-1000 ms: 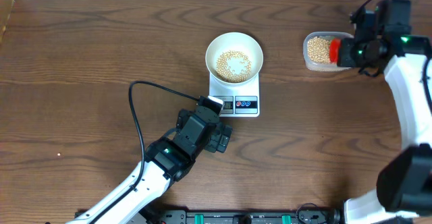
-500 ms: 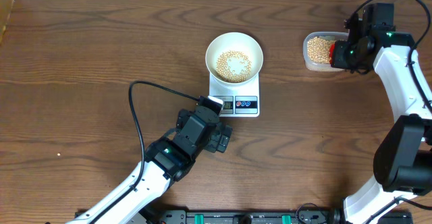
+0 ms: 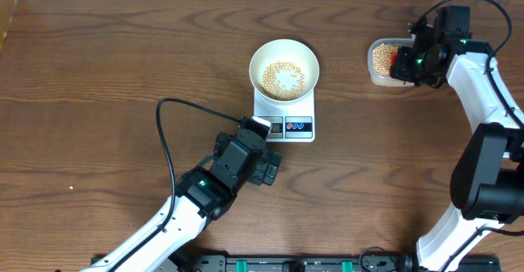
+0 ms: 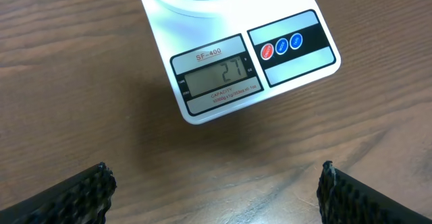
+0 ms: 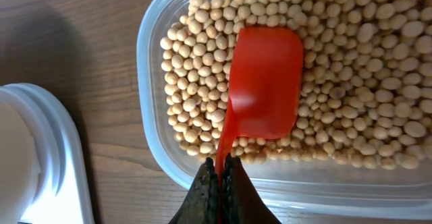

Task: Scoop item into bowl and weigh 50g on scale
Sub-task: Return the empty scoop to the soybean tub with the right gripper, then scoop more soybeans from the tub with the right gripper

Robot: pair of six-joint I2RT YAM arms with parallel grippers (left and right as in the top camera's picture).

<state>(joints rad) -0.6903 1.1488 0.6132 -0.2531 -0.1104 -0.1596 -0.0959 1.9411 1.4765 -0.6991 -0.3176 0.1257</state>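
The bowl (image 3: 283, 70) sits on the far part of the scale (image 3: 286, 112) at mid-tabletop (image 3: 98, 75), holding a layer of beans (image 3: 283, 79); the display (image 4: 217, 81) reads 27. The left tool (image 4: 214, 190), fingers wide apart and holding nothing, hovers just near of the scale. At the far right, the right tool (image 5: 218, 177) is clamped on the handle of a red scoop (image 5: 264, 82), whose blade rests on the beans in the tub (image 5: 152, 126)
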